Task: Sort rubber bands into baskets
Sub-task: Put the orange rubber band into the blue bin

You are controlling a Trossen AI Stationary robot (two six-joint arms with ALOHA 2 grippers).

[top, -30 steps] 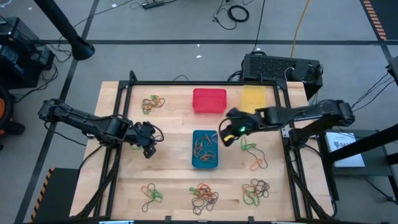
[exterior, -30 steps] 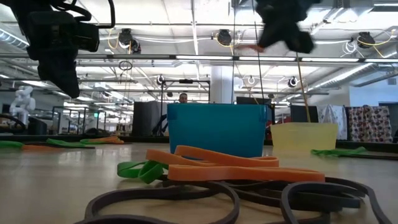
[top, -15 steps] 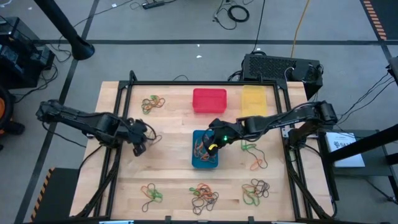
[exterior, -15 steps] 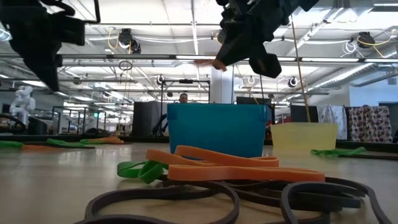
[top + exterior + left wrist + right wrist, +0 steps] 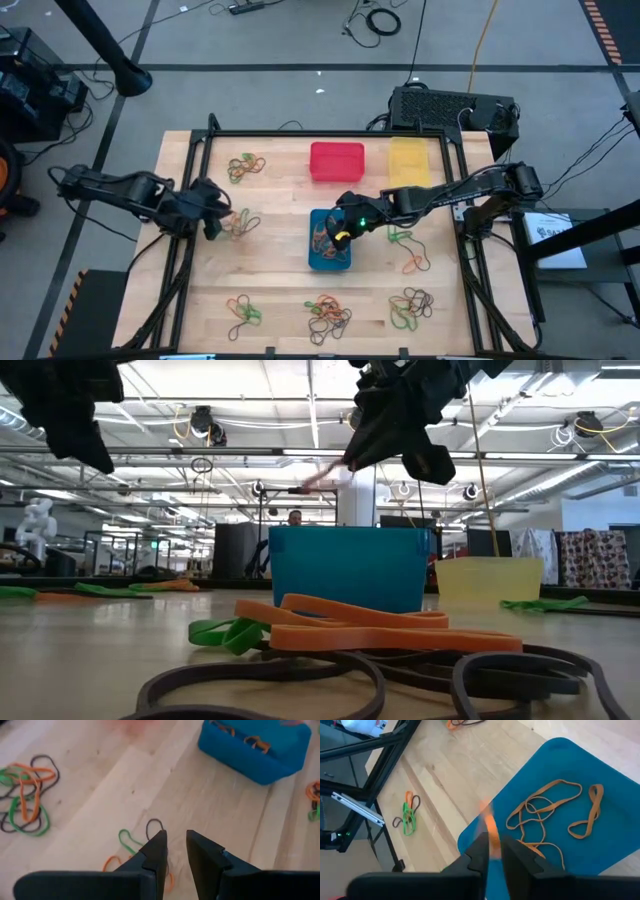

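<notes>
Orange, green and dark bands (image 5: 370, 635) lie heaped at the table's near edge. Behind them the blue basket (image 5: 330, 240) holds several orange bands (image 5: 545, 812). The right gripper (image 5: 345, 228) hovers over it, fingers slightly parted around a blurred orange band (image 5: 489, 827). The left gripper (image 5: 213, 212), narrowly open and empty, hangs above a small cluster (image 5: 142, 837). Farthest stand the red basket (image 5: 336, 162) and yellow basket (image 5: 407, 160).

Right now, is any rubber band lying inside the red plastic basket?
No, the high view shows the red plastic basket with only its bare red floor.
</notes>
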